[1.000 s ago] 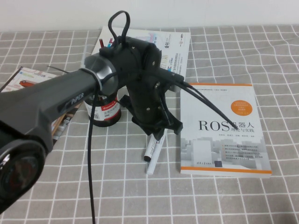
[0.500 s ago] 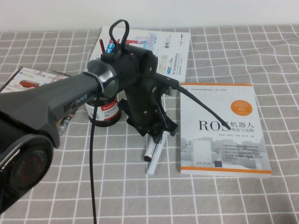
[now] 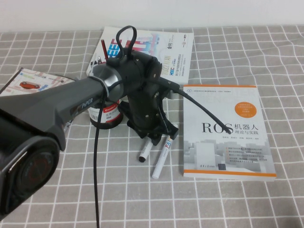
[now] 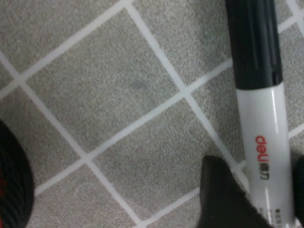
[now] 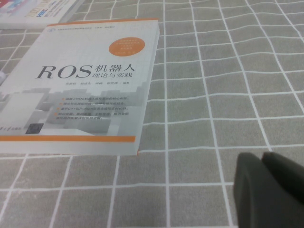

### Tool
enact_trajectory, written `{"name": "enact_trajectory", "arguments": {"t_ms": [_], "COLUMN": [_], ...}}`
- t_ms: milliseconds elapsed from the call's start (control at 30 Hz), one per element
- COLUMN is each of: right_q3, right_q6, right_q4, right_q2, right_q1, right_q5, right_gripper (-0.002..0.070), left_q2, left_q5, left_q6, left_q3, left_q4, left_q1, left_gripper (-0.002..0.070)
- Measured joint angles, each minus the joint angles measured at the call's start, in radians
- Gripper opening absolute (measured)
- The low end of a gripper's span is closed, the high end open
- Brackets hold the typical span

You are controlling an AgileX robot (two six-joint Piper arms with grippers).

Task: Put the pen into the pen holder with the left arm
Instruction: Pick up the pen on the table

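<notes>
Our left gripper (image 3: 151,137) pinches the pen (image 3: 145,151) low on its barrel, just above the checked cloth (image 3: 213,199) beside the all-white marker (image 3: 160,162). With such an off-centre hold, the pen may swing and catch the pen holder (image 3: 107,115) rim. The right gripper (image 5: 268,190) hangs pressed together near the ROS book (image 5: 90,85).

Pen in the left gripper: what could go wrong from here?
Left gripper holds the pen off-centre, so it may tilt or slip. The white marker lies close by and could get knocked. The pen holder is half hidden behind the arm, so aiming is hard. Right gripper sits by the book.
</notes>
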Motion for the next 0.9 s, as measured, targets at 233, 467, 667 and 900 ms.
{"name": "enact_trajectory", "arguments": {"t_ms": [233,467,667,900], "right_q3": [0.0,0.0,0.0,0.0], "right_q6": [0.0,0.0,0.0,0.0], "right_q4": [0.0,0.0,0.0,0.0], "right_q2": [0.0,0.0,0.0,0.0], "right_q1": [0.0,0.0,0.0,0.0], "right_q5": [0.0,0.0,0.0,0.0], "right_gripper": [-0.0015,-0.0015,-0.0015,-0.0015], "left_q2": [0.0,-0.009,-0.123,-0.431], "left_q5": [0.011,0.036,-0.004,-0.229], "left_q6": [0.0,0.008,0.044,0.051], "left_q3": [0.0,0.0,0.013,0.219], "left_q4": [0.002,-0.01,-0.051,-0.058], "left_q1": [0.002,-0.007,-0.008,-0.008], "left_gripper": [0.012,0.0119,0.0119,0.0119]}}
